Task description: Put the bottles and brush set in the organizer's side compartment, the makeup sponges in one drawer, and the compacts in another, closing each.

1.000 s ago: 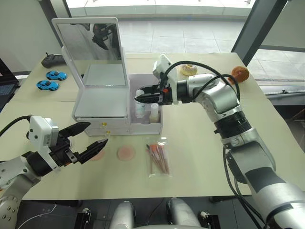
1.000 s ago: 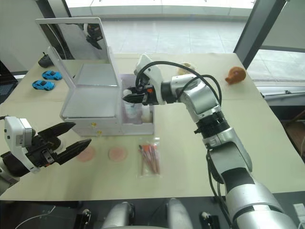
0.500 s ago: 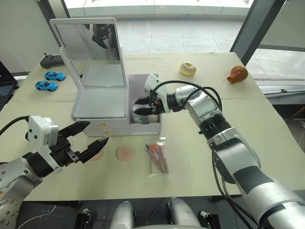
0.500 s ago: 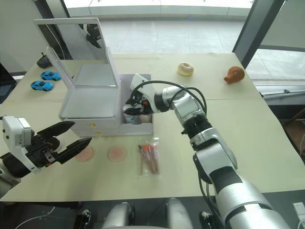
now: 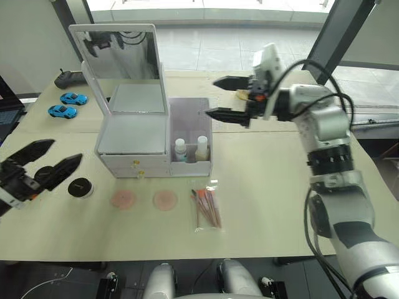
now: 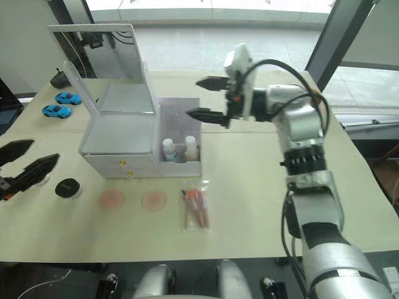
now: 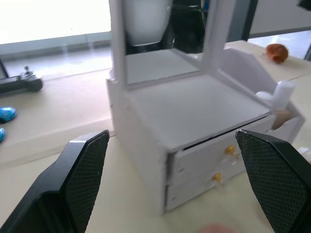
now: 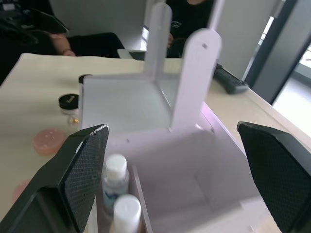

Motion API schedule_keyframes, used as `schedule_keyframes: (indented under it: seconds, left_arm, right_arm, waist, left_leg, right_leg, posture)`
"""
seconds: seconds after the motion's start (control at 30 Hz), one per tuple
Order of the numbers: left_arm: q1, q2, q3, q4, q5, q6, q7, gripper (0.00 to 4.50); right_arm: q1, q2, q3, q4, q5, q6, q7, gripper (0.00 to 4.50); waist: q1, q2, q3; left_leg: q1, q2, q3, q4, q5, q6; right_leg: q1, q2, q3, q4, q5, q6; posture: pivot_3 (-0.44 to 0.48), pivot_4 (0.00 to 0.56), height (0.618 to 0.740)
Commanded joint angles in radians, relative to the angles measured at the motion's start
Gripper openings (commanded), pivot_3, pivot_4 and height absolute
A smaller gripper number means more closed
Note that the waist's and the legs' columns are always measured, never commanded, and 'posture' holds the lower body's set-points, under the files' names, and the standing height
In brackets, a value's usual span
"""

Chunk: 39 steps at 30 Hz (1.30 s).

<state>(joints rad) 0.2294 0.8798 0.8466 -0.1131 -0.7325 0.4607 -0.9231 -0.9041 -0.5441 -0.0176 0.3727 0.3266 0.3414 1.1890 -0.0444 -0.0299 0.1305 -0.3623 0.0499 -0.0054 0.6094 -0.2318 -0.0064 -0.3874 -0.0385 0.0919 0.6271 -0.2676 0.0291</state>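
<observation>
The two bottles (image 5: 190,149) stand upright side by side in the front of the organizer's side compartment (image 5: 191,113), so the bottle part of the first step reads as complete. The brush set (image 5: 207,208), in its clear sleeve, lies flat on the table (image 5: 268,193) in front of the compartment and well apart from both of my grippers; I judge it to be the next item to pick up. My right gripper (image 5: 223,97) hovers to the right of the compartment with its fingers spread wide and nothing between them. My left gripper (image 5: 45,164) hangs at the table's left edge, also spread wide and empty, just beside a black compact (image 5: 80,187). Two pink makeup sponges (image 5: 144,199) lie in front of the organizer (image 5: 134,134), whose two drawers (small gold knobs) appear shut. The next move calls for my right gripper to descend to the brush set, close on the sleeve, lift it and lower it into the free space behind the bottles without knocking them. No brand, label or writing can be read on any item.
</observation>
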Motion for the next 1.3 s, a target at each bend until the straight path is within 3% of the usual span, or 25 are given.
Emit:
schedule_keyframes:
  seconds: [0.03,0.13,0.27,0.47,0.63,0.87,1.03,1.13,1.2,1.3]
  left_arm:
    - [-0.06,0.09,0.029,0.344,0.111,-0.176,-0.094,4.5]
    - [-0.117,0.156,-0.02,0.562,0.179,-0.269,-0.15,4.5]
    - [-0.215,0.191,-0.088,0.737,0.228,-0.344,-0.197,4.5]
    - [-0.342,0.193,-0.207,0.759,0.258,-0.368,-0.258,4.5]
    - [-0.393,0.223,-0.279,0.533,0.186,-0.22,-0.371,4.5]
    - [-0.476,0.273,-0.419,0.108,0.062,0.037,-0.397,4.5]
    - [-0.582,0.29,-0.589,-0.132,-0.051,0.262,-0.384,4.5]
    - [-0.597,0.257,-0.71,-0.292,-0.083,0.308,-0.392,4.5]
    - [-0.609,0.195,-0.764,-0.351,-0.075,0.348,-0.286,4.5]
    - [-0.673,0.141,-0.849,-0.4,-0.16,0.555,-0.182,4.31]
  right_arm:
    - [0.088,-0.088,-0.098,-0.064,0.003,-0.01,-0.068,4.49]
    - [0.186,-0.163,-0.155,-0.044,-0.024,-0.055,-0.131,4.49]
    - [0.29,-0.229,-0.22,-0.023,-0.044,-0.123,-0.198,4.49]
    - [0.349,-0.249,-0.236,-0.062,-0.036,-0.15,-0.217,4.49]
    - [0.301,-0.273,-0.193,-0.132,0.0,-0.081,-0.152,4.49]
    - [0.324,-0.375,-0.072,-0.422,0.109,0.163,0.035,4.49]
    - [0.324,-0.362,-0.088,-0.675,0.27,0.404,-0.048,4.49]
    - [0.35,-0.328,-0.109,-0.841,0.384,0.529,-0.151,4.49]
    - [0.363,-0.307,-0.122,-0.901,0.47,0.651,-0.234,4.49]
    - [0.411,-0.309,-0.117,-0.978,0.509,0.744,-0.328,4.5]
  waist:
    - [0.0,0.0,0.001]
    - [0.0,0.002,0.002]
    - [0.001,0.002,0.002]
    - [-0.004,0.001,0.001]
    - [-0.004,0.001,0.002]
    - [0.003,0.001,0.002]
    - [-0.001,0.002,0.003]
    - [-0.003,0.003,0.003]
    - [0.0,0.003,0.003]
    - [0.004,0.0,0.003]
  left_leg:
    - [-0.001,0.0,0.0,0.0,0.0,0.0]
    - [-0.001,0.0,0.001,0.0,0.0,0.0]
    - [0.0,0.0,0.003,-0.001,0.0,0.0]
    - [0.002,0.001,0.004,-0.002,0.0,0.0]
    - [0.001,0.001,0.005,-0.002,0.0,0.0]
    - [0.0,0.001,0.004,-0.001,0.0,0.0]
    - [-0.002,0.0,0.003,0.0,0.0,0.0]
    - [-0.001,0.001,0.002,-0.001,0.0,0.0]
    - [-0.002,0.001,0.002,-0.001,0.0,0.0]
    - [-0.002,0.0,0.001,0.002,0.0,0.0]
  right_leg:
    - [-0.001,0.0,0.0,0.0,-0.001,-0.001]
    - [-0.002,0.0,0.0,0.0,-0.004,-0.005]
    - [-0.001,-0.002,0.002,0.0,-0.002,0.001]
    - [-0.001,-0.001,0.002,0.002,-0.002,0.001]
    - [-0.001,-0.001,0.003,0.002,-0.001,0.002]
    - [0.0,0.0,0.003,0.002,-0.002,0.004]
    - [-0.001,0.0,0.004,0.001,-0.006,0.012]
    - [-0.001,0.002,0.004,0.001,-0.006,0.012]
    - [0.0,0.002,0.005,0.001,-0.006,0.013]
    - [0.0,0.002,0.004,0.002,-0.006,0.013]
  posture:
    - [0.0,0.15,0.74]
    - [0.0,0.15,0.74]
    - [0.0,0.15,0.74]
    - [0.0,0.15,0.74]
    - [0.0,0.15,0.74]
    - [0.0,0.15,0.74]
    - [0.0,0.15,0.74]
    - [0.0,0.15,0.74]
    - [0.0,0.15,0.74]
    - [0.0,0.15,0.74]
